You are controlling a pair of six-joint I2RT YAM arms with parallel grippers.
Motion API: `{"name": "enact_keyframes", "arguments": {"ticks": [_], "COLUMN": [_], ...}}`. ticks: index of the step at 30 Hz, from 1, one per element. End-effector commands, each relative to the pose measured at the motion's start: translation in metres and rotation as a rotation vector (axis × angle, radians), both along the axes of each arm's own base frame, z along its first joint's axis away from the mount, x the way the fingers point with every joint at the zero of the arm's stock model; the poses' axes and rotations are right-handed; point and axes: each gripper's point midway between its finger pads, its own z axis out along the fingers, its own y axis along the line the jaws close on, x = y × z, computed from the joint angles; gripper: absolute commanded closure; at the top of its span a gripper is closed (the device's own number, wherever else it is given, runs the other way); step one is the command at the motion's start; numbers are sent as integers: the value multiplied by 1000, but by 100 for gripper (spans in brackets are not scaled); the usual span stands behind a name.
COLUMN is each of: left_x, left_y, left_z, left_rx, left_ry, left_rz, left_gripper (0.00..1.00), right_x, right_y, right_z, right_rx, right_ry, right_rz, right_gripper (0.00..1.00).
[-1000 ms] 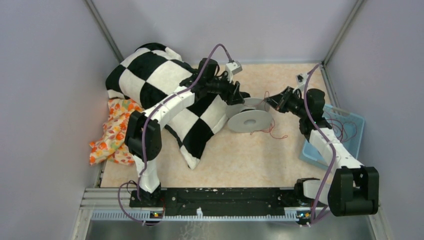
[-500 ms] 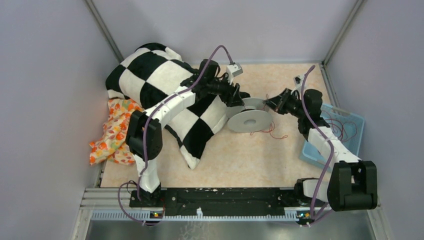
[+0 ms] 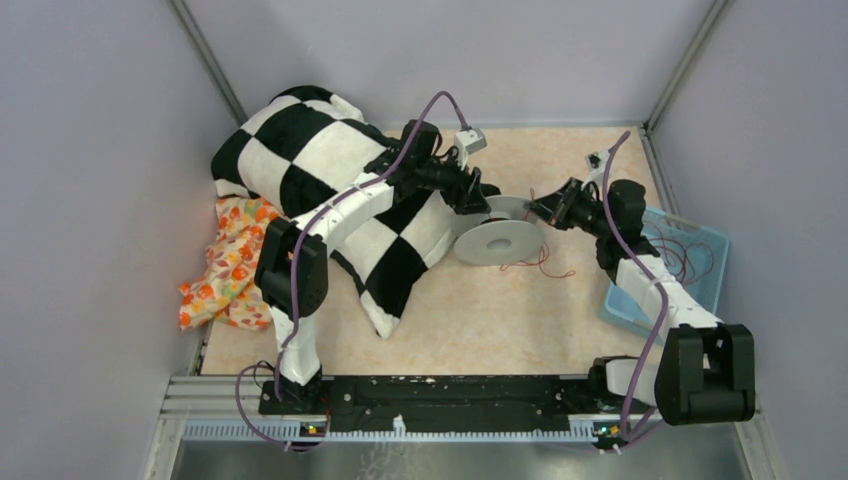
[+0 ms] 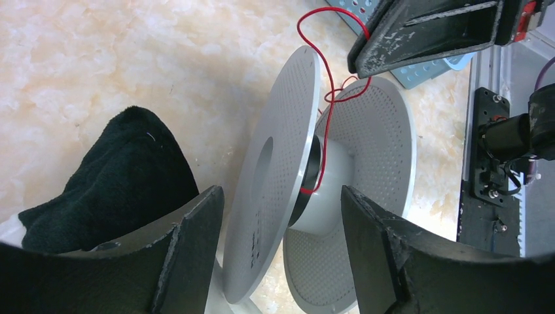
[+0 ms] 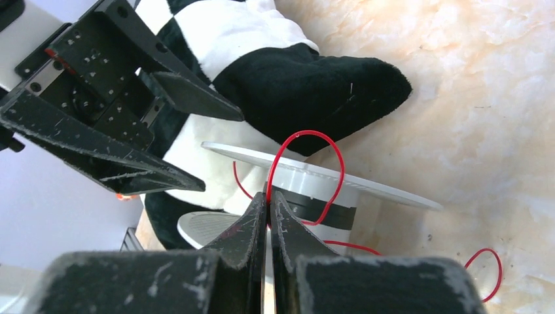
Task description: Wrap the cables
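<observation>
Evidently the right pincer (image 5: pixel 267 204) is clamping the light, springy cable (image 5: pixel 313 131) at its tips. The left pincer (image 4: pixel 280 193) is gaping astride the spool (image 4: pixel 275 163).

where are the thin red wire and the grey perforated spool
thin red wire (image 5: pixel 307 133), right wrist view, top of its loop
grey perforated spool (image 4: pixel 294 111), left wrist view, near flange face

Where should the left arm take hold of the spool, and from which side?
Probably the flange facing the pillow, at its rim, coming from the pillow side. The spool sits tilted on edge, so that thin disc fits between the open jaws of the left gripper. That leaves the hub free for the cable pinched by the right gripper opposite.
</observation>
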Motion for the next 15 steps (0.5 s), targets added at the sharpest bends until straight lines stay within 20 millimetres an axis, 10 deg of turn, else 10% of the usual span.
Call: {"name": "enact_keyframes", "arguments": {"ticks": [1, 15], "left_x": [-3, -6], "left_y": [-7, -4], "left_z": [41, 48], "left_rx": [-84, -86], "left_ry": [-67, -62], "left_rz": [-28, -18], "left_gripper": [27, 27], "right_x": [-10, -17], "right_y": [6, 8], "right_z": [42, 58], "right_rx": [-18, 35], "right_ry": [-134, -167], "right_rz": [57, 49], "right_gripper": [100, 100]}}
